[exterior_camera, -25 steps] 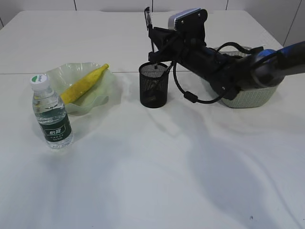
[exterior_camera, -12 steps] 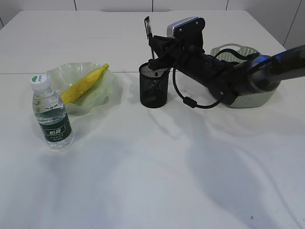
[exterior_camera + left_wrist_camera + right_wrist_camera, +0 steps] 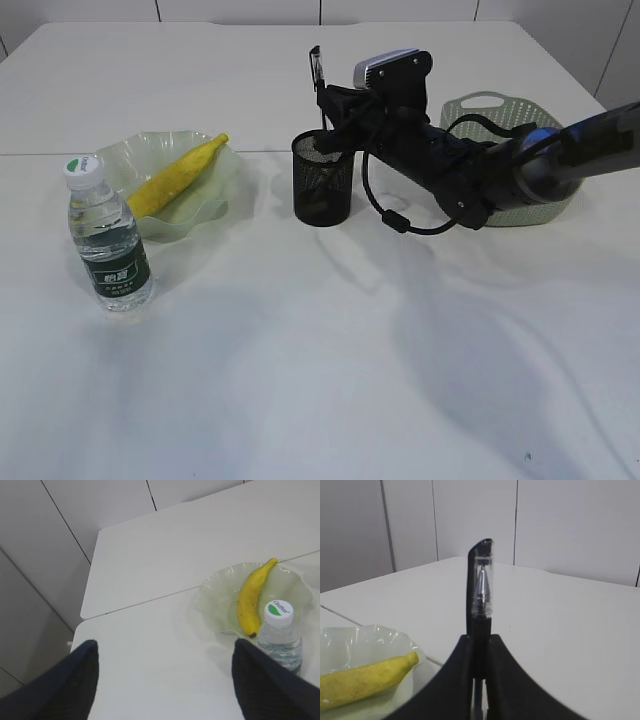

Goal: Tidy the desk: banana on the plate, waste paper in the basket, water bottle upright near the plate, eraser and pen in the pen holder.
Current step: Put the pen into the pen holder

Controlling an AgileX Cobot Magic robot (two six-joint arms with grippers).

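The pen [image 3: 316, 80] stands upright, capped end up, pinched between the pressed-together fingers of the right tool [image 3: 322, 118] directly above the black wire-mesh pen holder [image 3: 322, 180], on a plain white matte worktop [image 3: 320, 350] backed by pale panelled walls. The speckled yellow banana [image 3: 176, 177] lies in the translucent wavy-rimmed plate [image 3: 210, 200], with the clear, white-capped water bottle [image 3: 108, 240] upright just beside it. The sage-green perforated basket [image 3: 505, 110] sits behind the right arm, its contents hidden, while the left tool [image 3: 165, 680] hangs spread wide, holding nothing.
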